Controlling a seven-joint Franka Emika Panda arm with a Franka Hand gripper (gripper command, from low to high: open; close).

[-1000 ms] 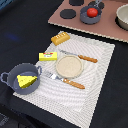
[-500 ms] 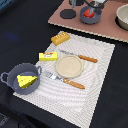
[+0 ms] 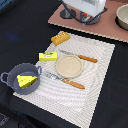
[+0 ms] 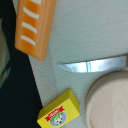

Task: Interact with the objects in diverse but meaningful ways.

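Golden bread loaf is seen lying flat on the tabletop mat, long axis slanted, directly beneath the wrist camera; hand open.

Only a blurred piece of the arm in view, at the upper edge of the exterior view: pale grey-white, rounded, bulky casing. Darker grey underside, with a small red spot behind it. No cables or screws discernible.

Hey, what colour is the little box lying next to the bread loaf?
The box is yellow with a red label; the wrist view shows it best.
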